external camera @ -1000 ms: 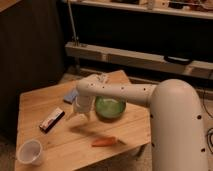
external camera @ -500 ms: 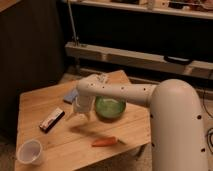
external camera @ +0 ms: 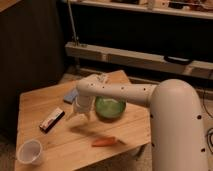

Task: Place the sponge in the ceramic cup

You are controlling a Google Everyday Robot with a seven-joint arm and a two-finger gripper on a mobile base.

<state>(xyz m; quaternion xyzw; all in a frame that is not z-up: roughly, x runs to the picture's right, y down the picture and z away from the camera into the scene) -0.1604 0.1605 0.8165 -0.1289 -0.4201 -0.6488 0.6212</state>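
Observation:
A small light-blue sponge (external camera: 71, 95) lies on the wooden table (external camera: 60, 145), toward its back. My gripper (external camera: 79, 114) hangs just in front of and slightly right of it, a little above the table, fingers pointing down. The white ceramic cup (external camera: 29, 152) stands upright at the table's front left corner, well away from the gripper and the sponge.
A wide green bowl (external camera: 110, 107) sits right of the gripper, partly behind my arm. A flat black-and-white bar with red (external camera: 52, 120) lies left of the gripper. An orange carrot-like piece (external camera: 107, 142) lies near the front edge. Shelves and a dark wall stand behind.

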